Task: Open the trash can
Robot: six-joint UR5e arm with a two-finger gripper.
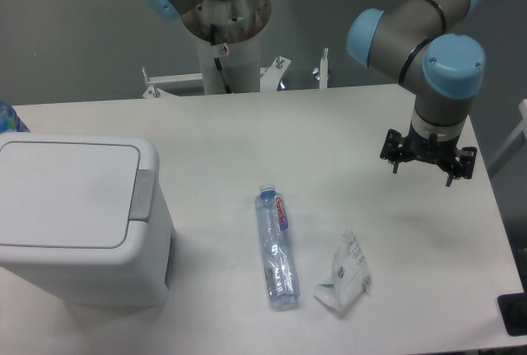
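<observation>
The white table [329, 124] fills most of the frame, and the trash can [78, 219] sits on it at the lower left, its flat lid [66, 194] down and closed. The UR5e arm [428, 34] reaches in from the upper right, and its gripper [427, 165] hangs above the table at the right side of the frame, well apart from the bin. The claw is open; dark finger hardware shows beneath the wrist.

Between gripper and bin lie a clear plastic bottle [277, 248] with a blue cap, near the lower centre, and a crumpled clear wrapper [346, 274] just to its right. Both sit low, so a crossing made at height should pass over them safely.

The smallest piece matters most: the grey push tab [144, 196] on the right edge of the lid, facing the arm. The step in hand looks like the approach, with the opening not yet begun. To do it well, the gripper should probably travel left across the frame, settle directly over the tab, and press straight down with the fingertips together, so the force lands on the tab rather than the lid panel beside it. A slanted push could slide the bin instead.
</observation>
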